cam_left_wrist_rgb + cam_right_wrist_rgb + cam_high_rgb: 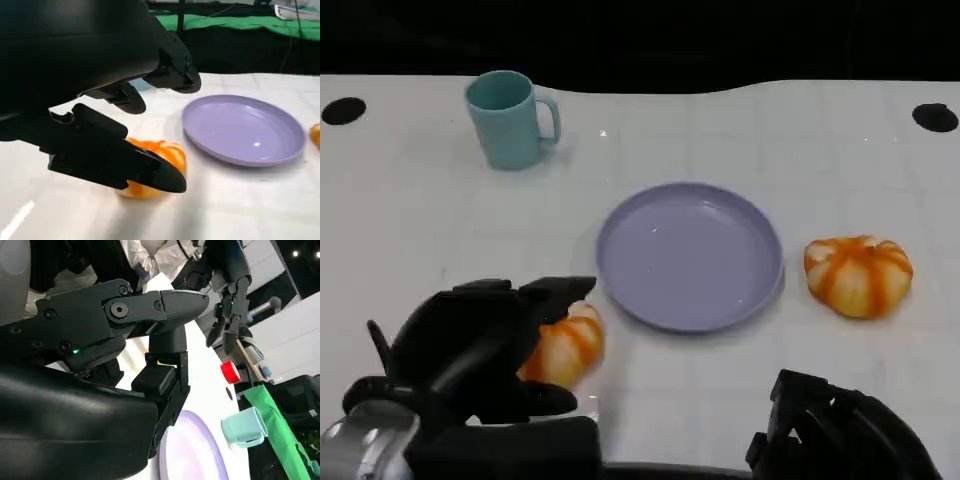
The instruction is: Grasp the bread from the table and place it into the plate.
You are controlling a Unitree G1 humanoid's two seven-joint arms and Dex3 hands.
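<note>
So the plate [690, 255] sits pretty much dead centre on the white table [410, 200], lilac, nothing in it. There are two breads here, both orange-striped buns. One bread [567, 343] is at about 8 o'clock from the plate, just beside its rim but not touching it, still flat on the table. The second bread [858, 274] is at 3 o'clock from the plate, a little gap between them, sitting on its own.

The left hand [485, 340] is right on top of that near bread. From the head view it covers the bun's left half, fingers reaching toward the plate. The left wrist view is more useful: the bread [152, 167] is low between the fingers [125, 167], one finger running along its near side and the others [170, 72] arched up above it with clear air in between. So the hand is spread around the bun, not clamped on it; whether the lower finger actually touches, I can't tell.

The right hand [840, 430] is down at 5 o'clock from the plate, near the table's front edge, well apart from the second bread. Its fingers look curled in, nothing in them.

A teal mug [510, 118] stands upright at 11 o'clock from the plate, well away, handle facing right. In the right wrist view the mug [245, 426] shows next to the plate's rim [202, 450].
</note>
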